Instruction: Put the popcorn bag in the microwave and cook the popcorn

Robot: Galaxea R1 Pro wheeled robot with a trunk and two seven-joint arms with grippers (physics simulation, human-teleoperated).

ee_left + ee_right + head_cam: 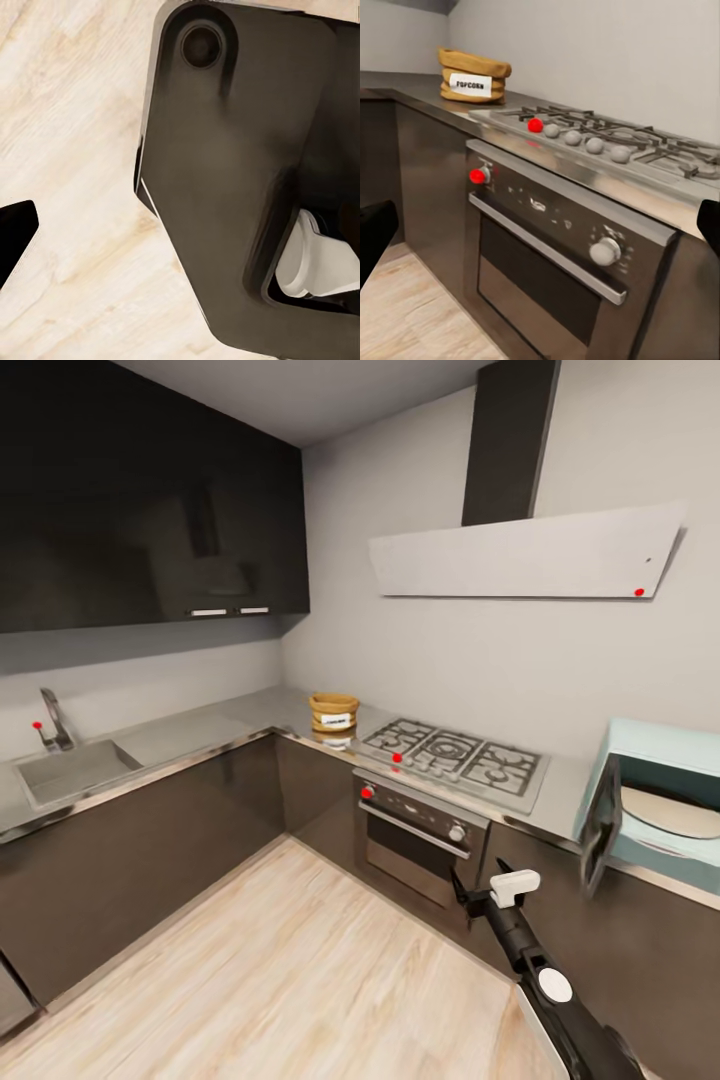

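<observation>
Grey bench (pixel 190 732) runs round the corner; the popcorn bag (pixel 333 713) stands upright beside the hob (pixel 455 755), well apart from the open-doored microwave (pixel 665 800). Right hand (pixel 478 895) hangs released, empty; left hand's state cannot be told.

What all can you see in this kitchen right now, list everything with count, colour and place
popcorn bag: one, tan with white label, on the countertop in the corner, left of the hob
countertop: one, grey, L-shaped over dark cabinets
microwave: one, light blue, far right on the countertop, door open, pale plate inside
gas hob: one, grey with dark grates, above the oven
built-in oven: one, black and steel, under the hob
sink: one, grey, left run of the countertop, tap behind it
range hood: one, pale grey with dark chimney, on the wall over the hob
upper cabinets: dark, upper left
floor: light wood
right arm: one, black and white, lower right, its pincer open
</observation>
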